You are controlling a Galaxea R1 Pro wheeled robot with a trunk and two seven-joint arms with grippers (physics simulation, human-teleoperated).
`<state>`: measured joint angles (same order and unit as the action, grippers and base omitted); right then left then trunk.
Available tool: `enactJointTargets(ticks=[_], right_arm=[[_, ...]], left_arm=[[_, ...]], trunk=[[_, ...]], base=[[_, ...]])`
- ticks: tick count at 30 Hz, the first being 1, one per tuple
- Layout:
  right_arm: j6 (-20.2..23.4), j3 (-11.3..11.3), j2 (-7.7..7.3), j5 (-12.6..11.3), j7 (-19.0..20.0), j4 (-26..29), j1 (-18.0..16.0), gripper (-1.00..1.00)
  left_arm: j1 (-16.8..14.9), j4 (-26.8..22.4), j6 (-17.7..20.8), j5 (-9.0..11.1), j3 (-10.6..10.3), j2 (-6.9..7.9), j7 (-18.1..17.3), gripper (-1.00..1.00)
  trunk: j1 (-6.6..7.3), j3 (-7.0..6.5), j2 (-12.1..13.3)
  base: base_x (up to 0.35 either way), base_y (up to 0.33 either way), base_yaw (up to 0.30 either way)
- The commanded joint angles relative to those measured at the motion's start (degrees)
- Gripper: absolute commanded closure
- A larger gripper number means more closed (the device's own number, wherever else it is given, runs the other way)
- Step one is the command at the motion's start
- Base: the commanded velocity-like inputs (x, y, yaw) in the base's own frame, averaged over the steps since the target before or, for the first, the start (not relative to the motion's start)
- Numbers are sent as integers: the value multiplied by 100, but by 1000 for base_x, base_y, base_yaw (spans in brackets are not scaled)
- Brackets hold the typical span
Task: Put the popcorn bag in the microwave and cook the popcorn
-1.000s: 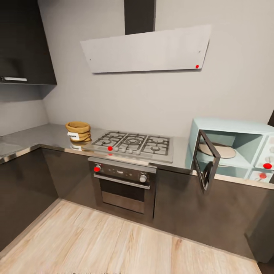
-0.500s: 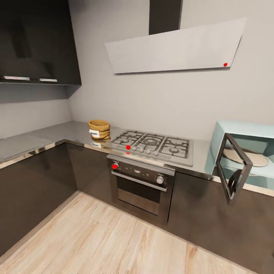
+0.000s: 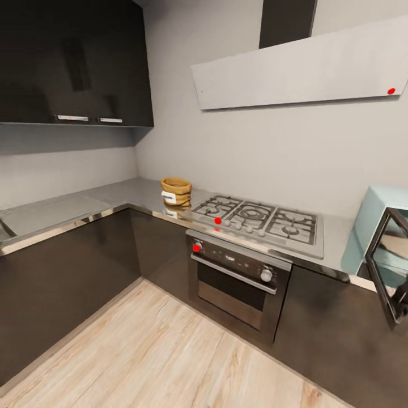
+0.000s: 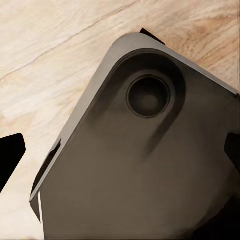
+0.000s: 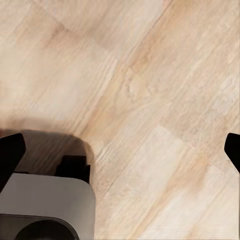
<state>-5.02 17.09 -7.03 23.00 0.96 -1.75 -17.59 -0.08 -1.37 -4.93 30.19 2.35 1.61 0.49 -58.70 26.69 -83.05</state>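
Left of centre in the head view, the popcorn bag (image 3: 175, 191) now sits nearer mid-frame as I turn toward it; the microwave (image 3: 378, 232) slides to the right edge, door open. Both grippers' fingers look spread, holding nothing.

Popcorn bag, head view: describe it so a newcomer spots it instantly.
Find the gas hob set in the steel countertop. Just left of it, near the corner, sits the popcorn bag: a squat tan sack with a rolled rim and white label, the only loose item there.
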Motion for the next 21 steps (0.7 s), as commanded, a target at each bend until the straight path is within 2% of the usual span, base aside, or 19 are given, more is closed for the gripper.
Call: enactJointTargets(ticks=[1,5,7,9,17,21], right_arm=[[-36,49,-4,38,10,-18,-7,-100],[-52,44,-12,56,13,-10,-7,-100],[-39,42,-5,163,20,-10,-7,-100],[-47,41,-1,536,19,-10,-7,-100],[-21,40,14,583,29,-10,-7,-100],[-18,40,17,588,20,-10,-7,-100]], left_arm=[[-1,-3,-12,-21,17,-2,4,-100],[-1,-3,-6,5,28,13,4,-100],[0,-3,-1,11,33,14,4,-100],[2,-3,49,0,35,15,4,-100],[1,-5,62,22,35,40,4,-100],[-1,-8,69,22,38,41,4,-100]], trunk=[[-3,5,-3],[-3,5,-3],[-3,5,-3],[-3,5,-3],[-3,5,-3],[-3,3,-3]], base=[[313,0,300],[320,0,105],[322,0,4],[322,45,1],[322,94,1],[322,104,185]])
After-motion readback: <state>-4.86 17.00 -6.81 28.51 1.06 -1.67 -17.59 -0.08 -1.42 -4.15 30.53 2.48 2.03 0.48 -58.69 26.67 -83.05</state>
